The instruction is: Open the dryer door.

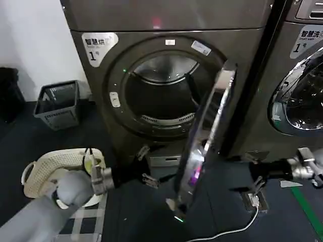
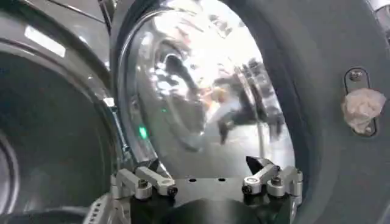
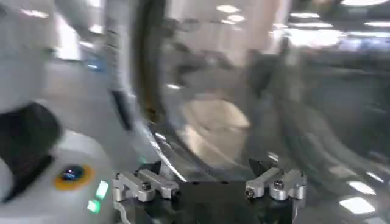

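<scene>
The dryer door (image 1: 204,141) is seen swung well out from the machine, standing nearly edge-on in the centre of the head view, its chrome rim running from right of centre near the top down to the lower middle of the frame. Behind it, the round drum opening (image 1: 161,93) of the dryer (image 1: 166,60) is laid open in the upper centre. The left gripper (image 1: 146,176) is held low in the lower left of centre, just beside the door's lower edge on its inner side; its jaws are spread apart with nothing between them. In the left wrist view the fingers (image 2: 149,173) are shown wide apart directly before the door's inner glass (image 2: 201,91), which fills the frame beyond them, with grey plastic (image 2: 329,73) at the right. The right gripper (image 1: 255,184) is held low at the lower right, near the door's outer face but apart from it. Its fingers (image 3: 146,182) are likewise seen spread, pointed at the reflective outer surface (image 3: 244,109). A second machine (image 1: 298,91) stands at the right edge, a dark basket (image 1: 58,103) at the left wall, and a white basket (image 1: 48,171) at lower left.
</scene>
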`<state>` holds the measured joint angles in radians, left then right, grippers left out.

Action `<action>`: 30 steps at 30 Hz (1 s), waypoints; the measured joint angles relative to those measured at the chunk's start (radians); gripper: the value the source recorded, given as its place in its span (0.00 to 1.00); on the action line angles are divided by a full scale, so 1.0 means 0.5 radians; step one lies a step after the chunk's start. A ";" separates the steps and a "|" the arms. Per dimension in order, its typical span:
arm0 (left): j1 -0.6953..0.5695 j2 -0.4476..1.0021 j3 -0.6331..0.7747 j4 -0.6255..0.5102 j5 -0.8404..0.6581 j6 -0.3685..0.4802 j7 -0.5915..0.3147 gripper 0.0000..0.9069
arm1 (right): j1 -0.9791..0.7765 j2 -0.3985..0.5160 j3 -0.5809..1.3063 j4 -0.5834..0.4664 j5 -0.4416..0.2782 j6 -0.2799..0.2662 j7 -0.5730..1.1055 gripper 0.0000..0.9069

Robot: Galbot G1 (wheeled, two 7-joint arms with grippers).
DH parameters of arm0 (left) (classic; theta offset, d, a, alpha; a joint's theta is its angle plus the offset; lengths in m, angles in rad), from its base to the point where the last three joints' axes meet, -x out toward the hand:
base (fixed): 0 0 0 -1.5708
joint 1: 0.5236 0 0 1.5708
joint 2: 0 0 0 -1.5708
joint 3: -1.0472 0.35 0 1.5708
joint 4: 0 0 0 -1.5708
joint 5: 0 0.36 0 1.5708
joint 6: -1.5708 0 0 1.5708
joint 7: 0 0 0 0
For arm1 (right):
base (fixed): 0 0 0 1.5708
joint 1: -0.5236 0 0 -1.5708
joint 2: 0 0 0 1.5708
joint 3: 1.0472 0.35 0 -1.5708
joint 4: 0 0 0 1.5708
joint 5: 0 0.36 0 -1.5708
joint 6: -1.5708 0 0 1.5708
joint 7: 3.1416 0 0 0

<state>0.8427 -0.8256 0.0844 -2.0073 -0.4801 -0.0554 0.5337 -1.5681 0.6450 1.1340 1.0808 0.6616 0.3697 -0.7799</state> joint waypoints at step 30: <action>-0.278 -0.476 0.388 0.266 0.146 0.044 -0.071 1.00 | -0.911 0.954 1.146 0.610 -0.923 -0.994 1.702 1.00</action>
<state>0.7037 -1.0635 0.2784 -1.8741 -0.4071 -0.0335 0.4981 -2.0234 1.1222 1.7071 1.3859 0.2004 -0.1271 0.0710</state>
